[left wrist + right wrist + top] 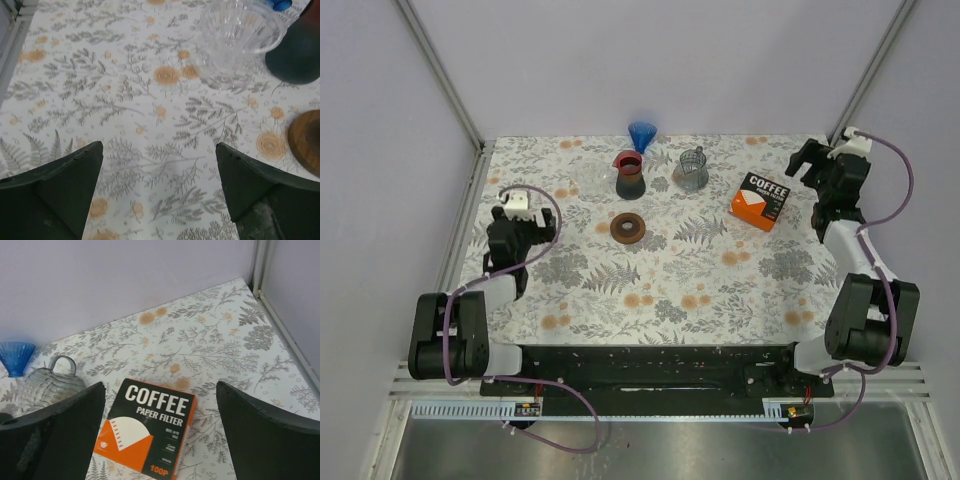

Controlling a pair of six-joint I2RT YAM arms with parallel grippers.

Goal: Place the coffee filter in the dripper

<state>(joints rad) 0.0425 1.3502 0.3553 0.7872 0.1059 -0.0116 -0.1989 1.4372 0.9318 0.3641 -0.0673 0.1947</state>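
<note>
Flowered cloth over the whole table [660,285], pale lilac walls on three sides. At the near edge, both arm bases side by side on a black bar.

Further in on the left, left gripper [159,147] low over the cloth, pointing toward the back of the table. Fingers [60,190] spread wide, only bare print between them, nothing held.

Past it, near mid-table, a wooden ring [628,228] flat on the cloth, well apart from either gripper.

Over on the right and further back, right gripper [160,385] raised above the cloth near the right wall. Fingers [265,435] also wide apart and empty. Directly below and ahead of them, the box of paper filters [150,432]: orange and black, lying flat, lettered COFFEE PAPER FILTER, touched by nothing.

Ahead of the left gripper, a clear dripper [240,27], ribbed, upright on the cloth, just beside a dark jug [630,178] with a red rim. Hard to make out from the top camera, plain from the left wrist.

Right of the jug, near it but apart, a glass pitcher [691,170] with a handle, between jug and box.

Farthest back, against the rear wall and just behind the jug, a blue dripper [642,133], cone-shaped, wide mouth up. Contents of either dripper not clear from these views.
</note>
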